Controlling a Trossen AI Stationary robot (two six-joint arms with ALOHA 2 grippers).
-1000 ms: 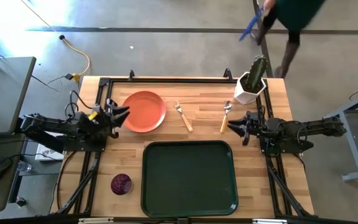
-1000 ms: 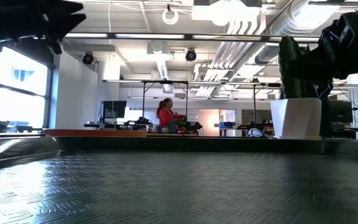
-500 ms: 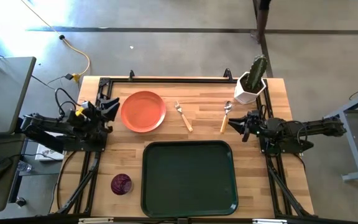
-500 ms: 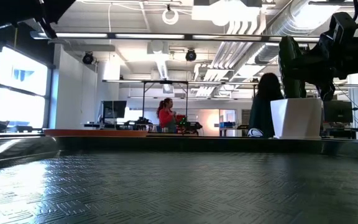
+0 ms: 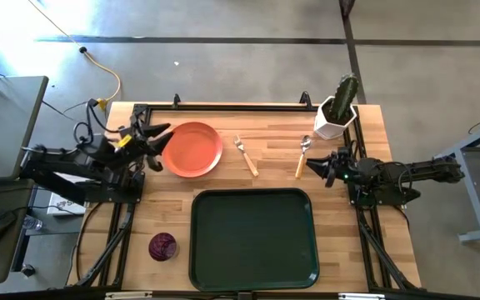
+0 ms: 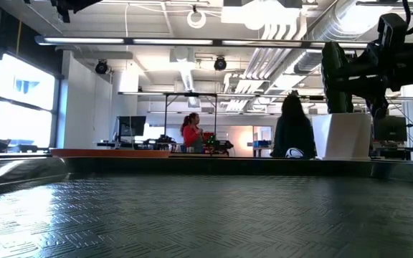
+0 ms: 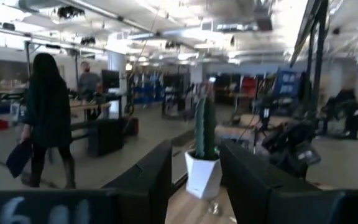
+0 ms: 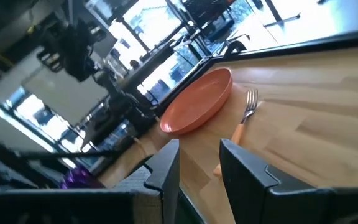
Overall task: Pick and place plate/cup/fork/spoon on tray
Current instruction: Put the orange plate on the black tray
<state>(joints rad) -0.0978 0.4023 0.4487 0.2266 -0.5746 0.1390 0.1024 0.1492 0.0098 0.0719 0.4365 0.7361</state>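
Hovering my left gripper [image 5: 158, 140] spread beside the plate [image 5: 192, 149]; right gripper [image 5: 316, 166] spread near the spoon [image 5: 302, 156]. Tray [image 5: 254, 239] bare, cup [image 5: 162, 246] left of it. Risk: thin rim slips out, plate skids into the fork [image 5: 246, 155].

On the wooden worktop [image 5: 365, 233] the dark green tray [image 5: 254, 239] lies empty at the near middle. Behind it, the orange-red plate [image 5: 192, 149] sits toward the left, the fork [image 5: 246, 155] just right of it, and the spoon [image 5: 302, 156] farther right, all apart from the tray. The purple cup [image 5: 162, 247] stands left of the tray near the front edge. A white pot with a cactus [image 5: 337, 112] occupies the back right corner. The left claw [image 5: 158, 143] hovers at the plate's left rim, fingers spread. The right claw [image 5: 316, 167] sits just right of the spoon, fingers parted.
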